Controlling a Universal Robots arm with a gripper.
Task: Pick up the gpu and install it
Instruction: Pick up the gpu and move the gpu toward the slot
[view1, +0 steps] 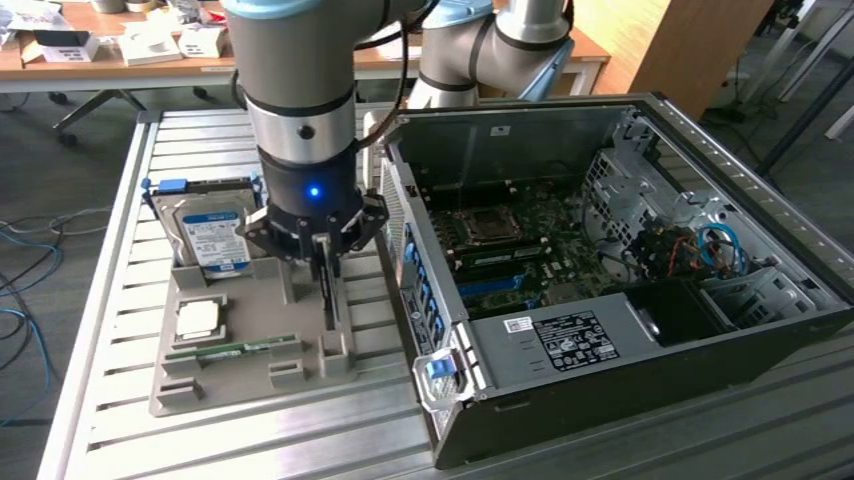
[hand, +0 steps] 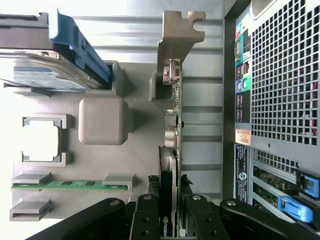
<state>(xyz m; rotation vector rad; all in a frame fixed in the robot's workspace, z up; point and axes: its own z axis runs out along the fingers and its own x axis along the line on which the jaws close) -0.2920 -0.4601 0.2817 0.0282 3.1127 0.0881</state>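
The gpu (hand: 172, 115) hangs on edge from my gripper above the grey holder tray (hand: 135, 150), seen edge-on as a thin green board with a silver end bracket (hand: 175, 35). My gripper (hand: 171, 220) straddles its black fan end, and the fingers (hand: 147, 215) press against both faces of the card. In the exterior view the gripper (view1: 324, 275) reaches straight down over the tray (view1: 200, 390), just beside the open computer case (view1: 601, 250), with the gpu (view1: 330, 318) a dark sliver below it. The card has been lifted out of its slot.
The tray carries a silver hard drive (view1: 207, 235) with a blue label, a CPU (view1: 198, 318) and a green memory stick (view1: 247, 349). The case's motherboard (view1: 521, 250) lies exposed on the exterior view's right. The perforated case back (hand: 285, 75) runs close alongside the card.
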